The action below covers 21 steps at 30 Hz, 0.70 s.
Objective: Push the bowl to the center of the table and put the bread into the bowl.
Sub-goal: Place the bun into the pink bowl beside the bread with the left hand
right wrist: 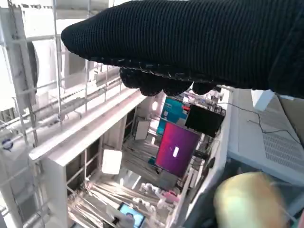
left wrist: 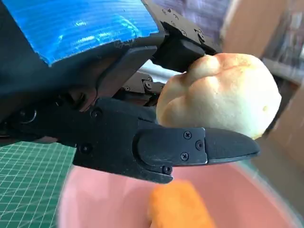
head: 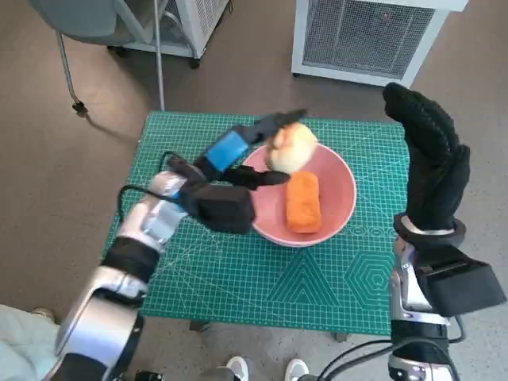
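Observation:
A pink bowl sits near the middle of the green cutting mat, with an orange loaf-shaped bread lying inside it. My left hand holds a pale round bread roll over the bowl's far left rim. In the left wrist view the roll is pinched between black fingers, with the pink bowl and the orange bread blurred below. My right hand is raised beside the bowl's right side, holding nothing, fingers bent; the glove shows in the right wrist view, where the roll appears blurred.
The green mat covers the small table. A white grilled unit and a chair's legs stand on the floor behind. A person's white shoes show at the table's near edge.

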Motion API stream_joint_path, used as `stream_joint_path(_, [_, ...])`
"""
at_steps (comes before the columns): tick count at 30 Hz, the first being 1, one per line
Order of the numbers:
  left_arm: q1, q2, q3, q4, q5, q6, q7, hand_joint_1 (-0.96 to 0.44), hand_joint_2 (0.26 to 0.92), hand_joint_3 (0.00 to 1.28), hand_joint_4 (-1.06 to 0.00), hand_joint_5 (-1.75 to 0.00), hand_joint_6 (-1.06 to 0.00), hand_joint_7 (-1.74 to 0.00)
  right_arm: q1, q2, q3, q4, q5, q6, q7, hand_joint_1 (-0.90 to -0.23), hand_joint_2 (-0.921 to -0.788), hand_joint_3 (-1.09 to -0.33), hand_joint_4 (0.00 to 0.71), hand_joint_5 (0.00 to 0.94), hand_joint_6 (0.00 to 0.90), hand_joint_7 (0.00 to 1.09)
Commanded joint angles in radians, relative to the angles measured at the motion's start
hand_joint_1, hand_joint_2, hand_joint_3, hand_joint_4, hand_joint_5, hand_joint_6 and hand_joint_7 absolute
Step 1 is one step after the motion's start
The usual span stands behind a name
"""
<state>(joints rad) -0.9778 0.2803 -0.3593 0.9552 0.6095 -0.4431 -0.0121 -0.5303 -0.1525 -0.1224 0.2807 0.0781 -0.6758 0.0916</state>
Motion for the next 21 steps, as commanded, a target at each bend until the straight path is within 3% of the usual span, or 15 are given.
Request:
stream_joint_path(1, [-0.047, -0.004, -0.047, 0.031, 0.030, 0.019, -0.037, -0.58, 0.921, 0.13, -0.28, 0.00, -0.44, -0.01, 0.023, -0.006, 0.001, -0.001, 0.001, 0.013, 0.011, -0.531, -0.921, -0.790, 0.316, 0.003, -0.001, 0.60])
stream_joint_path(5, [-0.064, 0.002, -0.064, 0.016, 0.020, 0.047, -0.130, -0.62, 0.882, 0.05, -0.09, 0.00, -0.30, 0.00, 0.032, -0.011, 0.000, -0.015, 0.001, 0.018, 0.014, -0.531, -0.921, -0.793, 0.315, 0.003, -0.001, 0.60])
stream_joint_path(7, [-0.069, 0.003, -0.067, 0.003, 0.010, 0.067, -0.178, -0.64, 0.854, 0.02, -0.04, 0.00, -0.25, 0.00, 0.035, -0.013, -0.002, -0.020, 0.000, 0.019, 0.014, -0.530, -0.921, -0.795, 0.316, 0.003, -0.001, 0.60])
stream_joint_path(13, [-0.077, 0.003, -0.055, -0.037, -0.018, 0.120, -0.291, -0.69, 0.775, 0.00, 0.00, 0.00, -0.12, 0.00, 0.045, -0.016, -0.006, -0.030, -0.012, 0.024, 0.005, -0.530, -0.921, -0.799, 0.317, 0.004, -0.001, 0.60])
stream_joint_path(21, [-0.068, 0.006, -0.047, -0.089, -0.037, 0.176, -0.348, -0.66, 0.724, 0.00, 0.00, 0.00, -0.09, 0.00, 0.050, -0.013, -0.009, -0.029, -0.018, 0.022, -0.001, -0.533, -0.921, -0.798, 0.319, 0.004, -0.001, 0.60])
